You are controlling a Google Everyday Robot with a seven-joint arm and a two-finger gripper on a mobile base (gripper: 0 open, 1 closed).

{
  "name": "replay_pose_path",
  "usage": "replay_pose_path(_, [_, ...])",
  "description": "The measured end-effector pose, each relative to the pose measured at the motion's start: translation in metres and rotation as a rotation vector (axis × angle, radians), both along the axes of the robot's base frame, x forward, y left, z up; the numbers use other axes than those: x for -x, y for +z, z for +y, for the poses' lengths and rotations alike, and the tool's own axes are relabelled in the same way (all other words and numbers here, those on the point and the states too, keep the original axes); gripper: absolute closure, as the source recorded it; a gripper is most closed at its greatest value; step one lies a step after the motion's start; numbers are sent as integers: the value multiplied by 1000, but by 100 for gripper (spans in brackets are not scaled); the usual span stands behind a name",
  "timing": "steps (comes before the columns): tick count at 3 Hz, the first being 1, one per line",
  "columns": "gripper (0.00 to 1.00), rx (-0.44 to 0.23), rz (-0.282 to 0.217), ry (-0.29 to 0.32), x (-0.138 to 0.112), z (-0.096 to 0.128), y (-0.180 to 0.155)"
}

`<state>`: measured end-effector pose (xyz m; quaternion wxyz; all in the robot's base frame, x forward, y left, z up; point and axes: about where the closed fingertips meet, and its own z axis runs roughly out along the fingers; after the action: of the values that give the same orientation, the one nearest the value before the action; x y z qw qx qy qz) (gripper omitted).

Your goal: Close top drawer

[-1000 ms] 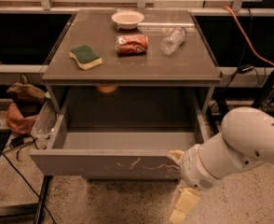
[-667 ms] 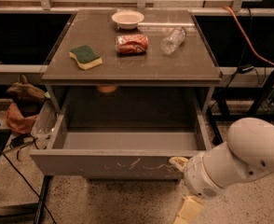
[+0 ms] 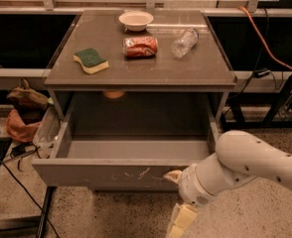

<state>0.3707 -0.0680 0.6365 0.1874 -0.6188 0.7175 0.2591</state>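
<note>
The top drawer (image 3: 111,173) is pulled far out of the grey cabinet; its flat front panel shows whitish scratches and an orange object sits at the back inside it. My gripper (image 3: 171,204) is at the lower right of the drawer front, on the end of the white arm (image 3: 255,160) that comes in from the right. Its jaws stand open: the upper cream fingertip (image 3: 173,176) is against the drawer's front panel near the scratches, and the lower finger (image 3: 182,218) hangs below the drawer front. It holds nothing.
On the cabinet top (image 3: 146,68) lie a green-and-yellow sponge (image 3: 91,60), a red crushed can (image 3: 140,46), a clear plastic bottle (image 3: 184,42) and a white bowl (image 3: 136,19). Bags (image 3: 23,114) and cables lie on the floor at left. An orange cable (image 3: 265,38) and frame legs are at right.
My gripper and arm have shifted a little left and down along the drawer front. The drawer is as far out as before.
</note>
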Motion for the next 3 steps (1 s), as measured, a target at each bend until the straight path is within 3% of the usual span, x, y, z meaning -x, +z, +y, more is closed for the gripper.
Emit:
replay_pose_path(1, [0, 1, -31, 23, -22, 16, -12])
replay_pose_path(2, [0, 26, -113, 22, -49, 34, -14])
replay_pose_path(3, [0, 26, -113, 22, -49, 34, -14])
